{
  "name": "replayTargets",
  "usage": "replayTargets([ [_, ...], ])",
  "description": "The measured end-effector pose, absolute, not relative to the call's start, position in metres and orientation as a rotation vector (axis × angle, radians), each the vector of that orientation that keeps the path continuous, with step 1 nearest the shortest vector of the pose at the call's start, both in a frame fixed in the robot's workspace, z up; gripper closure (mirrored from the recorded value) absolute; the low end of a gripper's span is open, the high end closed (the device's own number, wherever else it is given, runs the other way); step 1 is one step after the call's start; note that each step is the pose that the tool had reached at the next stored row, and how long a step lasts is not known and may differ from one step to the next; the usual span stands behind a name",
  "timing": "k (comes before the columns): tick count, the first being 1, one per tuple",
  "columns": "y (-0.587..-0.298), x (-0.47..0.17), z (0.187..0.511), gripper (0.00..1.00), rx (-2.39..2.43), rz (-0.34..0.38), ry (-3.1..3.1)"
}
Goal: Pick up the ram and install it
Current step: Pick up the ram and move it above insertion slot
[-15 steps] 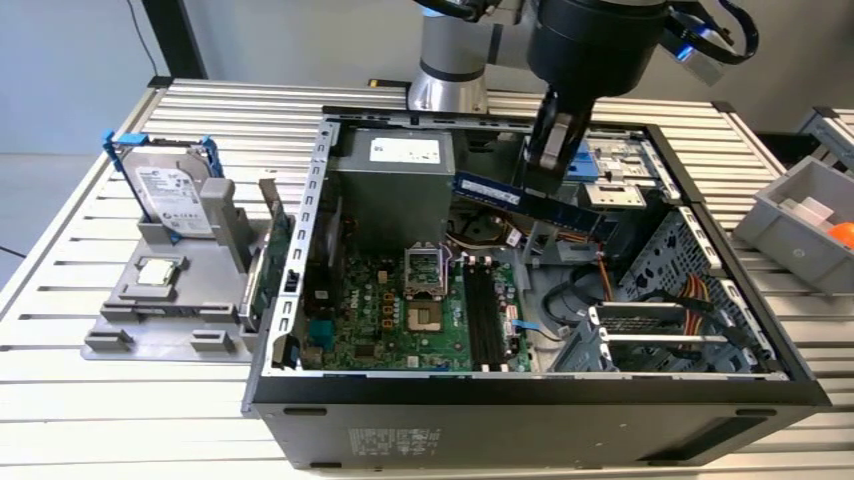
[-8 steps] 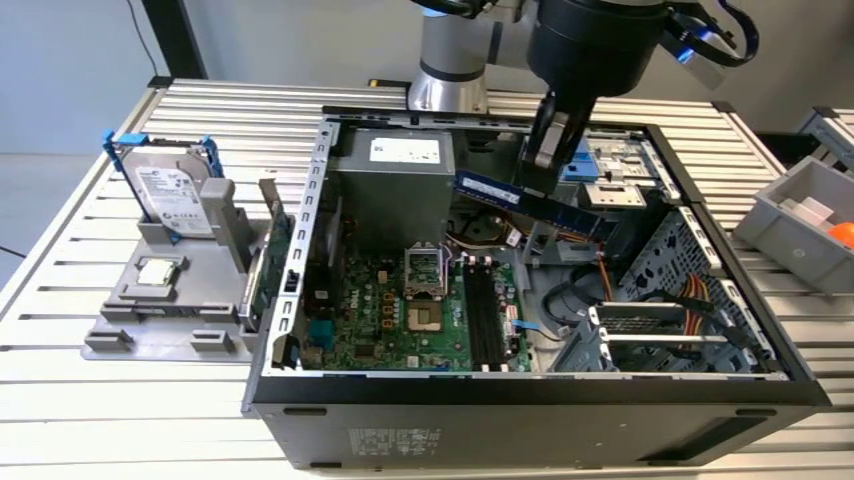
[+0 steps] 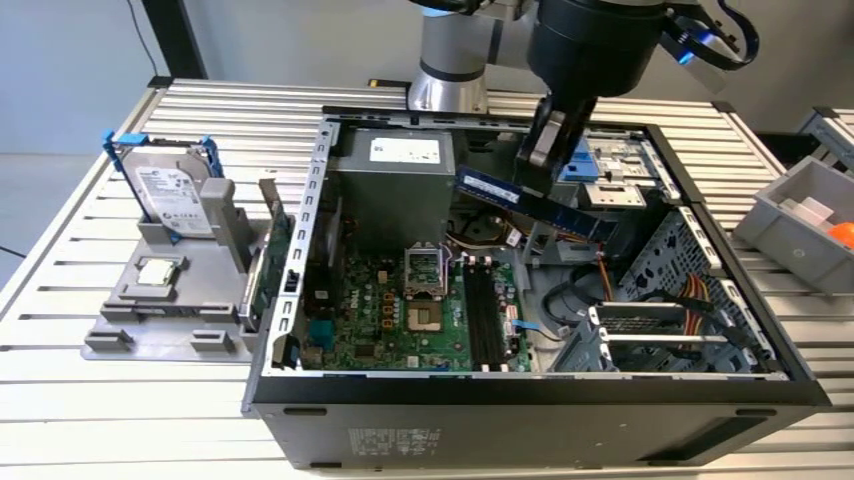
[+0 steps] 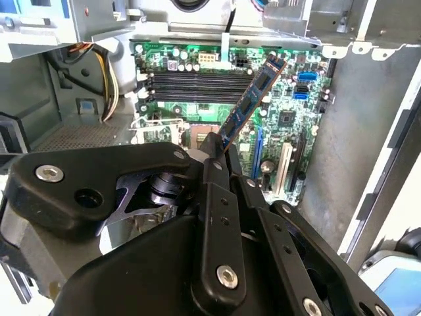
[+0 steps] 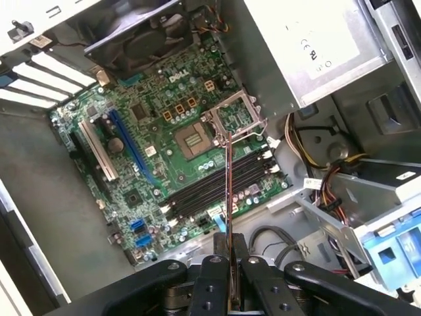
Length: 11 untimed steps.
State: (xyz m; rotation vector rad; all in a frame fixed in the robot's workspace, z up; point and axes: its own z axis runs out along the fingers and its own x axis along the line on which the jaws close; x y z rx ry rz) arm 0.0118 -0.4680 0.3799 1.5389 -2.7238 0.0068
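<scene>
Above the motherboard (image 3: 367,320), the gripper (image 3: 538,170) clamped the ram (image 3: 567,212); it needed levelling and aligning with the slots (image 3: 482,320) at 7 o'clock.

Wall (image 3: 67,40): plain pale grey-blue, evenly lit.
Surface (image 3: 240,100): ribbed light metal slats, bright.
Floor (image 3: 20,190): grey, smooth.

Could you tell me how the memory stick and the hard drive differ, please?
The memory stick is thin, long and dark; the hard drive is boxy and silver. The memory stick is held tilted by the gripper above the open case; the hard drive stands upright in a grey holder outside it. Neither is installed.
</scene>
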Motion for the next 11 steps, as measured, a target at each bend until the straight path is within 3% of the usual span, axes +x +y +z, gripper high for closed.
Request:
replayTargets([
  [11, -0.4679, 0.0118, 0.3800, 1.00, 1.395, 0.006, -2.800],
])
